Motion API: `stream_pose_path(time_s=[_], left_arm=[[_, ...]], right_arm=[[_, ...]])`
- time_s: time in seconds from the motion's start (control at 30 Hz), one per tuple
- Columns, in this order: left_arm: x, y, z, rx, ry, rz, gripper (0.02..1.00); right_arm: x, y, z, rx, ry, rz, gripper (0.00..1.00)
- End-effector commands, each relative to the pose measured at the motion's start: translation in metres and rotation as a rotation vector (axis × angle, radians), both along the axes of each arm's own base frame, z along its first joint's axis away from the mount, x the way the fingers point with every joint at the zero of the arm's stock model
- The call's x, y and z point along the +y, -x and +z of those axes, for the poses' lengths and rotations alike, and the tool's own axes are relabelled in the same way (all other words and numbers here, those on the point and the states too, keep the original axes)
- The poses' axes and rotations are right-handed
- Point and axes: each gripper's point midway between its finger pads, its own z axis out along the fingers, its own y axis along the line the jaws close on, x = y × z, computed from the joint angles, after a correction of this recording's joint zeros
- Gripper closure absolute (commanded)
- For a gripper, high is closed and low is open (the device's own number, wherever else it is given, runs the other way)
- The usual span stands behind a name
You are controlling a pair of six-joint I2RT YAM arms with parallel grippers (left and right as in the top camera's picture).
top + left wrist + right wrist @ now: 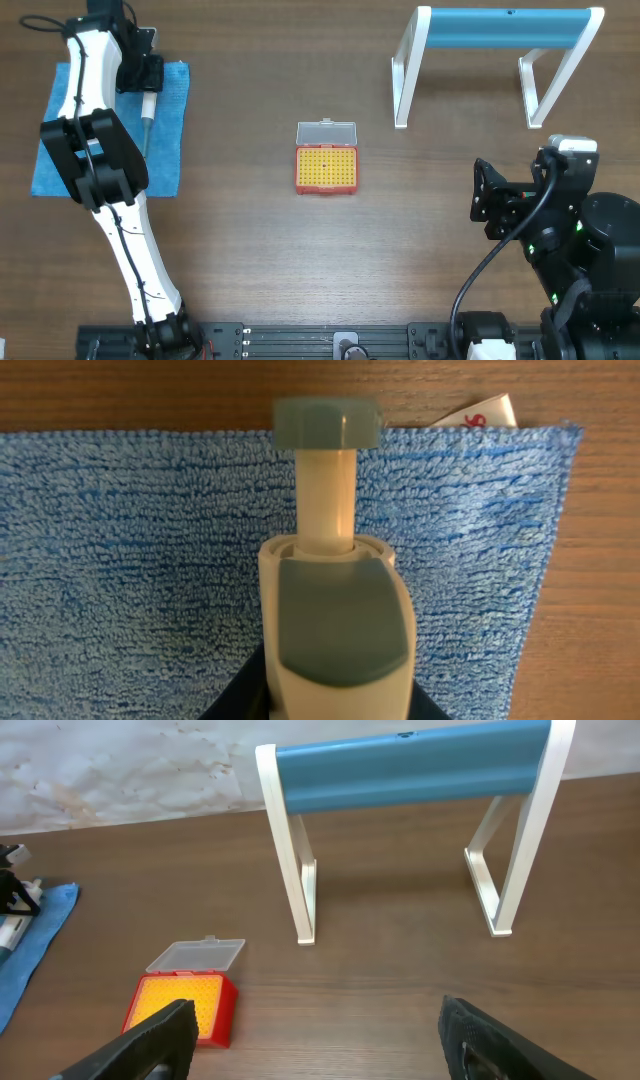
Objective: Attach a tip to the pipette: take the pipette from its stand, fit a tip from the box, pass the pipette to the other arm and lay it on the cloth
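Holding the pipette [338,622], the left gripper [146,86] hangs over the cloth [130,560].

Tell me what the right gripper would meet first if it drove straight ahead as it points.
Probably the bare wooden table, in the gap between the tip box and the pipette stand. The open right gripper has neither squarely in line, though depth is unclear.

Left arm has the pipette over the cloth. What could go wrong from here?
1. The pipette has its plunger cap at the edge of the cloth in the left wrist view; released here, it might land partly on the table.
2. If the left end effector opens before the pipette rests flat, it could roll off.
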Motion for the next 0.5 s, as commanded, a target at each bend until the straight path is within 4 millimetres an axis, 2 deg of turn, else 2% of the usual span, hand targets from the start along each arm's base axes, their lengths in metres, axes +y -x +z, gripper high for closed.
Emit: stream_pose_path(time_s=[0.03, 0.17, 0.27, 0.4, 0.43, 0.47, 0.5], left_arm=[[0.0001, 0.0007, -0.0018, 0.0, 0.015, 0.007, 0.709], [0.0001, 0.0007, -0.0018, 0.0, 0.015, 0.007, 0.592], [-0.0002, 0.0015, -0.002, 0.003, 0.016, 0.007, 0.564], [-0.0008, 0.004, -0.002, 0.013, 0.019, 0.007, 0.38], [-0.0011, 0.005, -0.0018, 0.017, 0.02, 0.008, 0.323], [-0.0017, 0.0071, -0.0009, 0.025, 0.022, 0.008, 0.202], [-0.0022, 0.0083, 0.0017, 0.027, 0.023, 0.007, 0.167]], right_arm=[[0.0027, -0.0005, -0.002, 0.006, -0.014, 0.008, 0.207], [0.0027, -0.0005, -0.002, 0.006, -0.014, 0.008, 0.207], [0.0027, -0.0005, -0.002, 0.006, -0.014, 0.008, 0.207], [0.0027, -0.0005, -0.002, 0.006, -0.014, 0.008, 0.207], [0.0027, -0.0004, -0.002, 0.006, -0.014, 0.008, 0.207], [0.0027, -0.0004, -0.002, 0.006, -0.014, 0.008, 0.205], [0.0027, -0.0004, -0.002, 0.006, -0.014, 0.008, 0.207]])
